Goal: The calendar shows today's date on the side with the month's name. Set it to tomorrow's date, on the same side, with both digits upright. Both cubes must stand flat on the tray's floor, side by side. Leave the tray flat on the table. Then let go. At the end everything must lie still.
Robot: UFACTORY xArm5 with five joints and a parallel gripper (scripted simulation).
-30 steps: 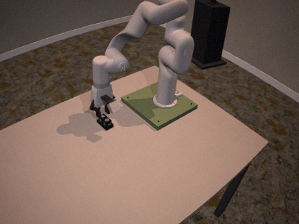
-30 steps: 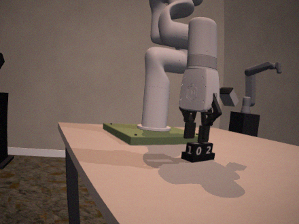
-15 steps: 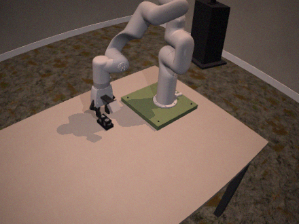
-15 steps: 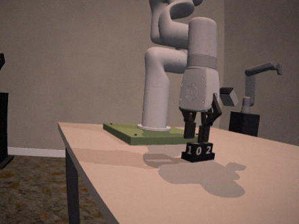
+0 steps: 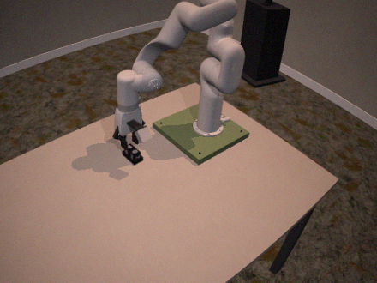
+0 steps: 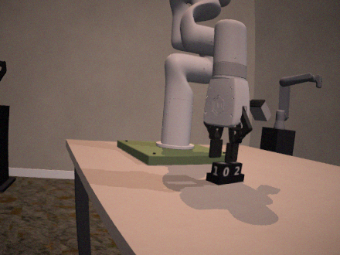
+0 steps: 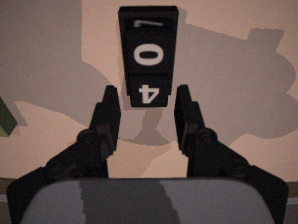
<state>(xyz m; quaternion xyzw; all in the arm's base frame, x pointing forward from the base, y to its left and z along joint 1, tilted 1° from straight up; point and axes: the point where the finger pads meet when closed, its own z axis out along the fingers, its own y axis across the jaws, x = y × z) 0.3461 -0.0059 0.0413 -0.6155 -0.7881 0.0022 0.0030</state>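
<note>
The calendar is a black tray [image 5: 136, 161] [image 6: 228, 180] [image 7: 148, 9] on the table, with black blocks [image 6: 226, 171] [image 7: 148, 54] in it. In the exterior view, white characters on the front read 1, 0, 2 from left to right, all upright. The wrist view shows a 0, a 4 and a dim slanted digit like a 1 or 7, all turned sideways. No month's name is readable. My gripper [image 5: 129, 144] [image 6: 223, 158] [image 7: 147, 99] points down just above the calendar, half open and empty. In the wrist view its fingers flank the end with the 4.
The arm's green base plate [image 5: 176, 136] [image 6: 174, 159] [image 7: 6, 120] lies near the calendar, behind it in the exterior view. Shadows of the arm fall on the table [image 5: 171, 214] [image 6: 162, 220] around the tray. The table's edge runs beyond the gripper in the top view.
</note>
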